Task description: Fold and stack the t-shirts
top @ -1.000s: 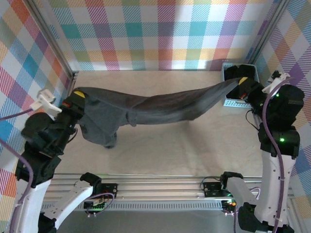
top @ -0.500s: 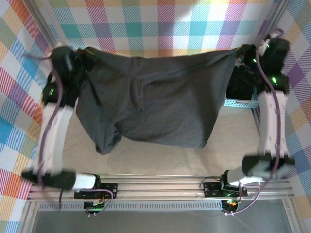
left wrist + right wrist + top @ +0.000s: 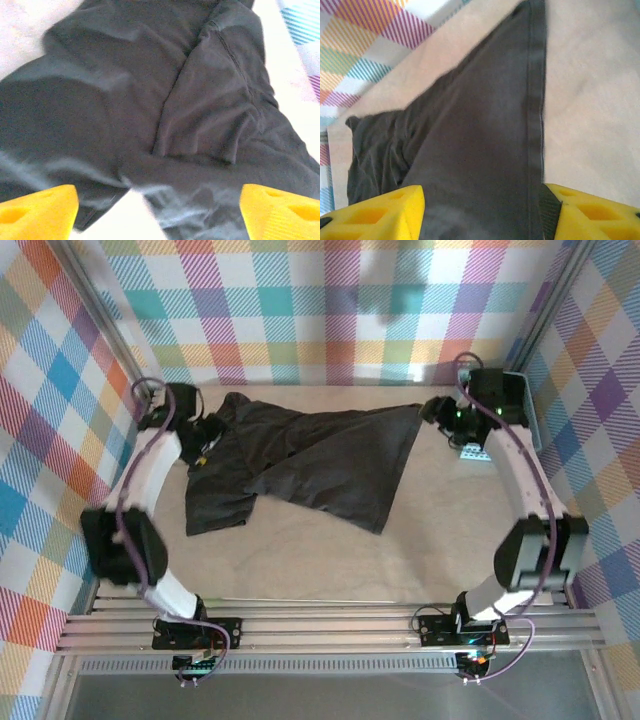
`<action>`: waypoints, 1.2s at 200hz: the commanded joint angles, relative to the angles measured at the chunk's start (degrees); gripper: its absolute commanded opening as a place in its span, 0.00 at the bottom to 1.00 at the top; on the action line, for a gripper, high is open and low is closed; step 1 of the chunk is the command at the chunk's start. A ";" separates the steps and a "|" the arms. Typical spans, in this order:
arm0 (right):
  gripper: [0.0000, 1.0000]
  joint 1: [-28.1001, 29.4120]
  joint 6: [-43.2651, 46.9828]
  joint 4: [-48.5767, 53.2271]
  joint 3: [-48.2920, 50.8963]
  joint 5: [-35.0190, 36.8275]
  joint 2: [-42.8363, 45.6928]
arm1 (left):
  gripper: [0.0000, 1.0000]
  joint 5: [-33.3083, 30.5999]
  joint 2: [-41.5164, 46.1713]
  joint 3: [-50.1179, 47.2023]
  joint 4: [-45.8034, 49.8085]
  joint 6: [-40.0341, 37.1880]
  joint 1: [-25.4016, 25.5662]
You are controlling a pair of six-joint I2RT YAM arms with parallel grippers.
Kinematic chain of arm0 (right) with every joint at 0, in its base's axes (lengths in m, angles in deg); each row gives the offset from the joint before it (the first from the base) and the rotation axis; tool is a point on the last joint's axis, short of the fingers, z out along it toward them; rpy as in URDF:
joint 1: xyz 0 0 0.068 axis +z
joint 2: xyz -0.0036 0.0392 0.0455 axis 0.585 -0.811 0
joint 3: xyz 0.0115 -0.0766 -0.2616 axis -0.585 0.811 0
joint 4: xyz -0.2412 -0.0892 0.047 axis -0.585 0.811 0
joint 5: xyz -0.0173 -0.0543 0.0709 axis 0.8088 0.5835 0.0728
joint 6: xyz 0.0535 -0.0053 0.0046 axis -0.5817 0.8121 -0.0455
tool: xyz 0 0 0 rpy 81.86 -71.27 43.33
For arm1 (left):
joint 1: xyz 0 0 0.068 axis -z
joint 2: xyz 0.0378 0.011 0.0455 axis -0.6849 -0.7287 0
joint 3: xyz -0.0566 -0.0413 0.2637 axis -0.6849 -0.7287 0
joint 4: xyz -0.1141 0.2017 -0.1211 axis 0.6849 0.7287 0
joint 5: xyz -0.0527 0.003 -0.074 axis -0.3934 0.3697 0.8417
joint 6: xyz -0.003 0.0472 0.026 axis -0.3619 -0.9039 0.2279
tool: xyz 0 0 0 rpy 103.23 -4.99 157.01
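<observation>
One dark charcoal t-shirt (image 3: 320, 455) lies crumpled across the back half of the table, stretching from the left arm to the right arm. My left gripper (image 3: 203, 440) hovers over its left end. In the left wrist view its yellow fingertips (image 3: 37, 210) stand far apart above wrinkled t-shirt fabric (image 3: 200, 100), so the left gripper (image 3: 159, 215) is open. My right gripper (image 3: 437, 415) sits at the shirt's right corner. In the right wrist view the right gripper (image 3: 482, 215) is open, with the hemmed edge of the t-shirt (image 3: 480, 140) lying loose between its fingers (image 3: 375, 212).
The light blue mesh basket (image 3: 472, 452) stands at the back right, partly behind the right arm. Checked walls close in the back and both sides. Bare table (image 3: 400, 560) runs from the shirt to the near rail.
The shirt was stretched between both shut grippers, then swung up high. Now it lies on the table toward the back, and both grippers have opened and let it go.
</observation>
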 commanded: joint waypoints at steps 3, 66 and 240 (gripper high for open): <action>0.48 9.31 -5.70 -3.36 11.28 0.32 2.15 | 0.74 -1.42 2.15 -11.86 -1.49 0.35 -1.06; 0.37 17.07 -16.83 -10.64 24.93 1.16 -3.88 | 0.50 -1.68 -10.29 -13.76 -3.86 -2.10 -3.15; 0.00 -2.20 -6.03 -1.62 15.89 2.36 -12.71 | 0.46 -1.77 -5.33 -34.39 -12.94 7.34 12.39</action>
